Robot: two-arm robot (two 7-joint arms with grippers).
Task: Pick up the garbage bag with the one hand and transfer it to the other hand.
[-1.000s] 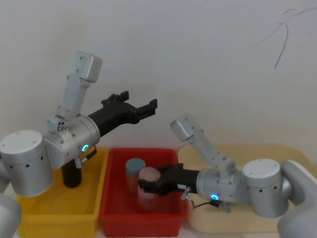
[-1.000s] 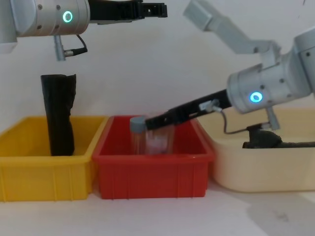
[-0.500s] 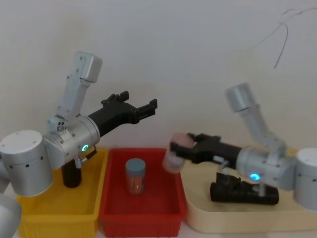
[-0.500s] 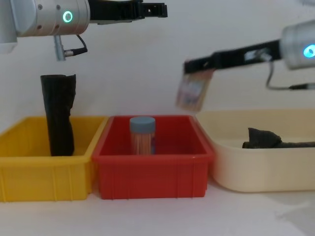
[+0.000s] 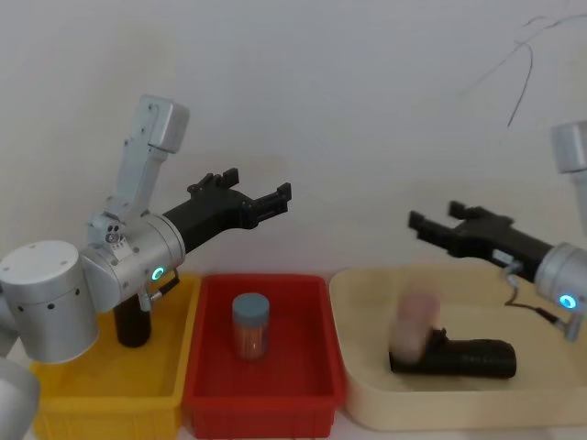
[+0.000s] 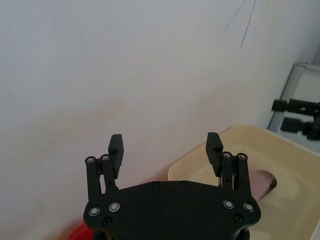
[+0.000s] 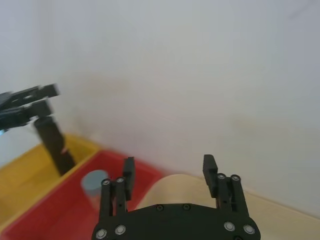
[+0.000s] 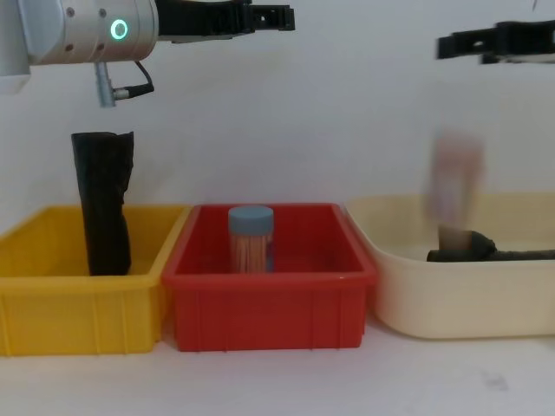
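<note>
The right hand (image 5: pixel 438 218), the long black two-finger one on the silver-grey arm with the blue light ring, hangs in the air with its fingers spread and nothing between them, at about 3 o'clock in the head view, above the cream-coloured shallow tray (image 5: pixel 358 403). Below it a blurred pinkish translucent cup-like object (image 5: pixel 415 325) is caught in mid-air over the tray, touching neither finger; in the chest view it shows as a pale smear (image 8: pixel 455 178) above the tray's rim. The garbage bag (image 5: pixel 463 357), a slim matte black plastic-film roll, lies on its side inside the cream tray at about 4 o'clock in the head view, its thicker bunchy end toward the tray's left side, just beside the falling cup; from the chest view only its upper edge (image 8: pixel 499 251) shows over the tray wall. The left hand (image 5: pixel 261 197), the black two-finger one on the silver-grey arm with the green light ring, is held high at about 10 o'clock, fingers apart and empty, pointing toward the wall above the red rectangular plastic bin (image 5: pixel 206 403). In that bin stands an upright clear jar with a grey-blue lid (image 5: pixel 250 325). At 8 o'clock the yellow plastic bin (image 5: pixel 101 403) holds a taller, thicker black roll with a ragged top (image 8: pixel 102 204), standing upright. The three containers sit side by side on the white counter (image 8: pixel 277 381).
</note>
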